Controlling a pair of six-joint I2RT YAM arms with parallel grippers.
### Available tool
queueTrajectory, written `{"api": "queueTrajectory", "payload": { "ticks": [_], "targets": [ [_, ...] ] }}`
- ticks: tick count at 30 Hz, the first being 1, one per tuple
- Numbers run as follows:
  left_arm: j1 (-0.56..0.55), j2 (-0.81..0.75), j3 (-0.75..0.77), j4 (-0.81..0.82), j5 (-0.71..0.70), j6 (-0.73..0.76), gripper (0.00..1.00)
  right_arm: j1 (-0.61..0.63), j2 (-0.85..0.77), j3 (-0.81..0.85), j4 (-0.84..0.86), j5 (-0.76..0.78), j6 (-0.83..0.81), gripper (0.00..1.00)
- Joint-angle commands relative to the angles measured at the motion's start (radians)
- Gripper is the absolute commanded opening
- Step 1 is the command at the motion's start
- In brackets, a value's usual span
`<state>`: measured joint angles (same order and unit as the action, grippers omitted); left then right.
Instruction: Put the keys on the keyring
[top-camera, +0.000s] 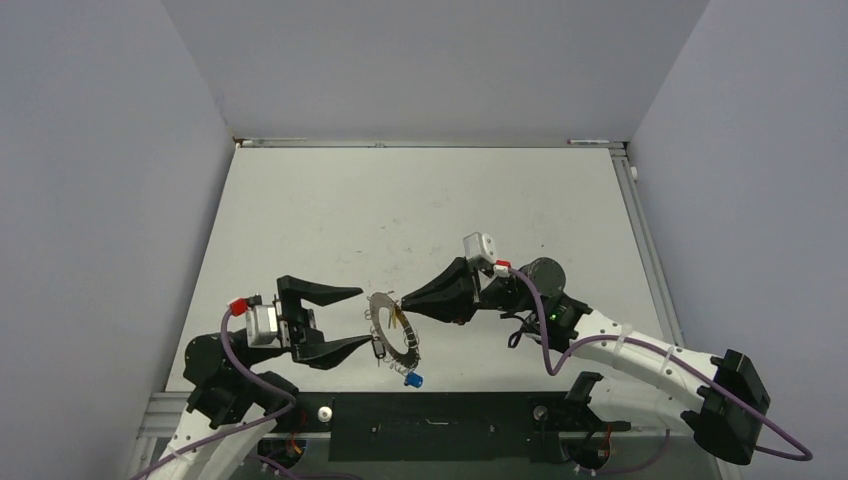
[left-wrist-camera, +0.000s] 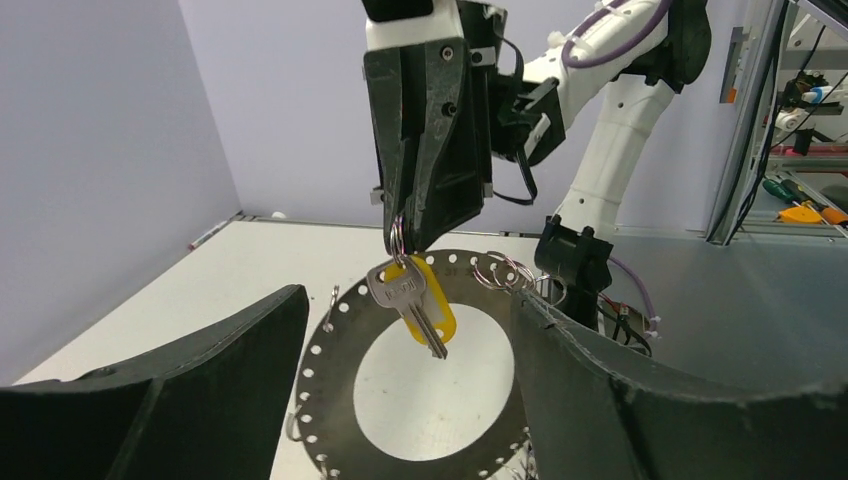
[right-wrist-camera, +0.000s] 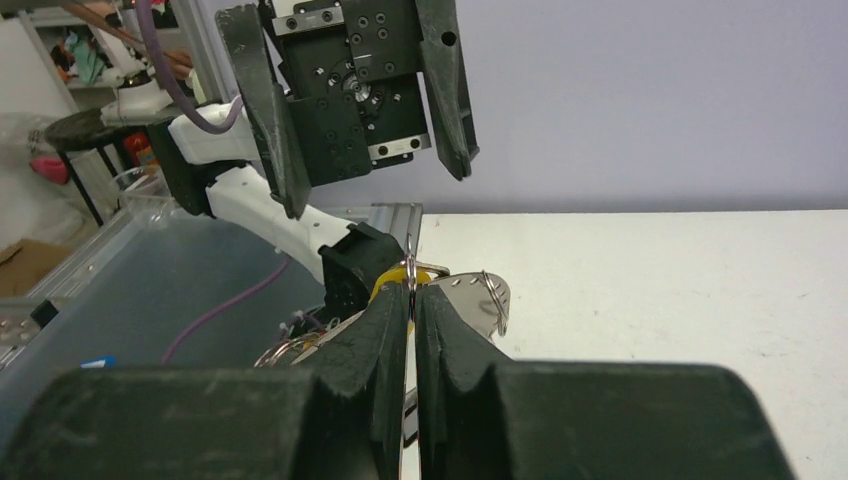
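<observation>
Silvery-grey and flat, the perforated metal keyring (left-wrist-camera: 322, 372) hung above the white surface (top-camera: 400, 210), low in the middle of the left wrist view. Your right hand (top-camera: 404, 299) was clenched on a small wire split ring (left-wrist-camera: 397, 240). From it a silver key (left-wrist-camera: 393, 288) and a yellow-headed key (left-wrist-camera: 437, 312) dangled across the keyring's upper rim. Your left hand (top-camera: 364, 316) was released, jaws wide, pointing at the keyring and grasping nothing. A blue-headed key (top-camera: 411, 380) hung from the keyring's lower rim, at the lower middle of the top view.

I judged three risks. The pinch on that thin loop was slight, so a twist could drop the keys. Only that pinch steadied the keyring, so a push could swing it. Your hands were near enough to collide.
</observation>
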<state>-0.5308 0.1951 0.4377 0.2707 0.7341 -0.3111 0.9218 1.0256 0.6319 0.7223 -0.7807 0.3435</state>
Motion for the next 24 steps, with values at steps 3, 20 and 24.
{"api": "queueTrajectory", "payload": {
  "ticks": [3, 20, 24],
  "targets": [
    [-0.032, 0.018, -0.007, 0.004, -0.002, 0.003, 0.68, 0.004, -0.004, 0.146, -0.269, -0.086, -0.217, 0.05],
    [-0.081, 0.111, -0.003, -0.026, -0.010, -0.013, 0.48, 0.078, 0.034, 0.263, -0.575, -0.068, -0.411, 0.05],
    [-0.089, 0.125, -0.002, -0.037, 0.004, -0.015, 0.46, 0.090, 0.033, 0.269, -0.588, -0.052, -0.428, 0.05]
  ]
}}
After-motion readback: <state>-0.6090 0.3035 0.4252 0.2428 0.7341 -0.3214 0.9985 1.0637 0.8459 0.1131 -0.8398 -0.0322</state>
